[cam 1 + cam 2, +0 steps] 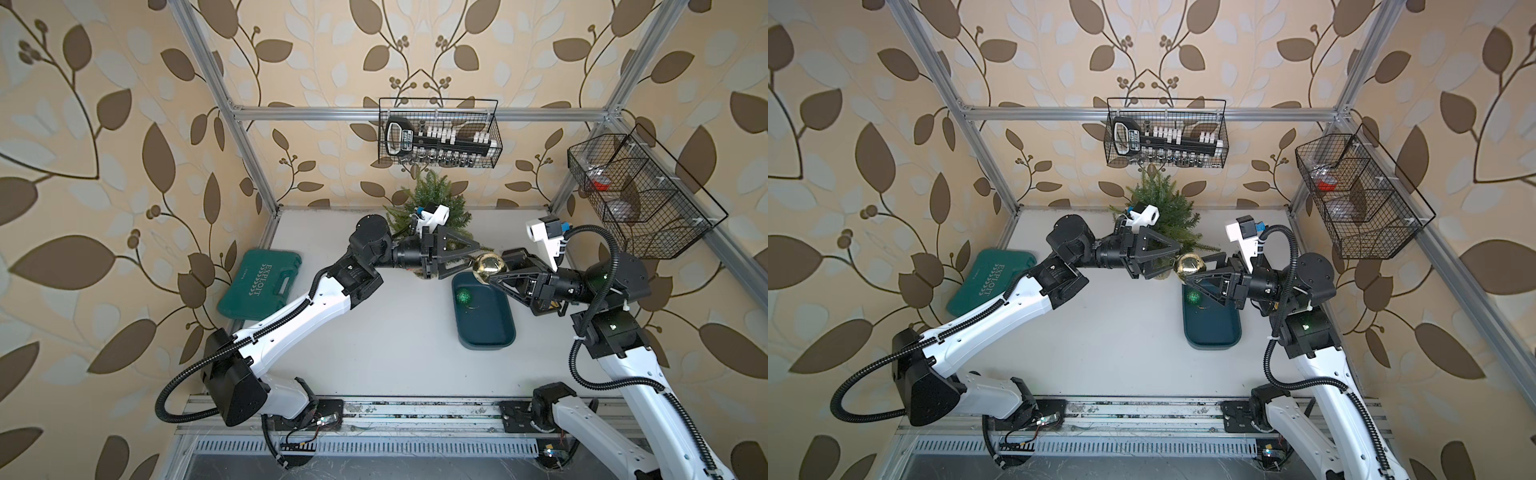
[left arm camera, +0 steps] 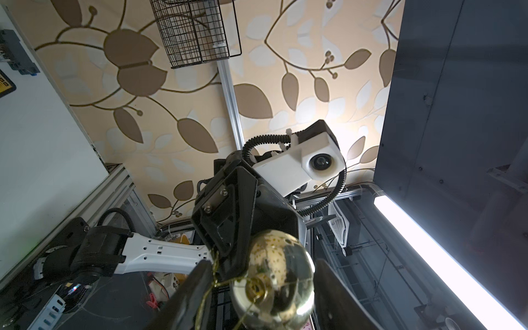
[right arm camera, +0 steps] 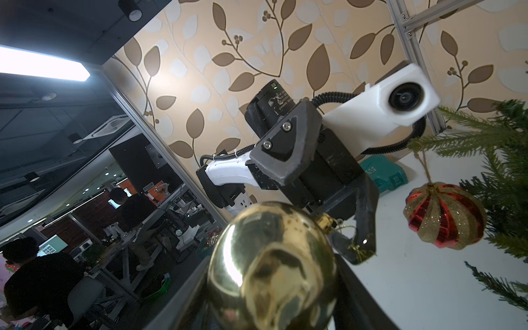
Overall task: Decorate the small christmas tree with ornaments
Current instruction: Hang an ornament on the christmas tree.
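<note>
**A:** Where is the small christmas tree [image 1: 432,199], the bushy one with green needles, and which way does it point?

**B:** There is one tree, in the upper centre of both top views, at the back of the white surface [image 1: 395,353]. It stands upright. Its long axis runs from base to tip toward the top of the frame.

**A:** How many ornaments?

**B:** Three. A shiny gold ball [image 1: 489,266] is held up just right of centre, below the tree. A green glittery ball [image 1: 463,296] lies in the dark teal tray [image 1: 486,345] beneath it. In the right wrist view, a red-and-gold striped ball [image 3: 444,215] hangs from a branch by its string.

**A:** And the grippers?

**B:** The right gripper [image 1: 496,268] is clamped on the gold ball. The ball's cap and thread loop face the left gripper [image 1: 471,257]. That one's jaws stand apart on either side of the cap. I cannot tell whether they touch the thread.
</note>
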`<act>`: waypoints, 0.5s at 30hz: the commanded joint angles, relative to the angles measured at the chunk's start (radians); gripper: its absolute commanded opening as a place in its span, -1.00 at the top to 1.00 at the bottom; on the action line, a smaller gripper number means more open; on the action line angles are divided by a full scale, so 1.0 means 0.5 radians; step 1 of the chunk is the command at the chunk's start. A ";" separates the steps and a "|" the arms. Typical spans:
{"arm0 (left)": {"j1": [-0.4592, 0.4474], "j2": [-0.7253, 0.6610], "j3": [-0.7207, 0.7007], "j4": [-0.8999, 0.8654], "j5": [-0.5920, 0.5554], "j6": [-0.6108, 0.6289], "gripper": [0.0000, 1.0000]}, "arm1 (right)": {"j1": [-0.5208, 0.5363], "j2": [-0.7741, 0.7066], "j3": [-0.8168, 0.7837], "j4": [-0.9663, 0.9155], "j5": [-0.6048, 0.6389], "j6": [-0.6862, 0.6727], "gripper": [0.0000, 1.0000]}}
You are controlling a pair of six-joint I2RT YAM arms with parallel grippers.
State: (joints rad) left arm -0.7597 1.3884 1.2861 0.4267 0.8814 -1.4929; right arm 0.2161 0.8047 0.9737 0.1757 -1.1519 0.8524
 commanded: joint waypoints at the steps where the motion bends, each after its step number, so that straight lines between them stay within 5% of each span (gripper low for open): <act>1: 0.012 -0.116 0.016 -0.033 0.010 0.130 -0.09 | 0.010 -0.029 0.010 -0.049 0.017 -0.074 -0.16; 15: 0.086 -0.196 0.023 -0.313 0.007 0.327 0.26 | 0.012 -0.042 -0.013 -0.097 0.021 -0.116 -0.15</act>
State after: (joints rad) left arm -0.7307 1.3304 1.2865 0.2722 0.8814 -1.3788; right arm 0.2161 0.7940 0.9737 0.1246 -1.1481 0.8131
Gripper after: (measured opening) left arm 0.374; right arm 0.580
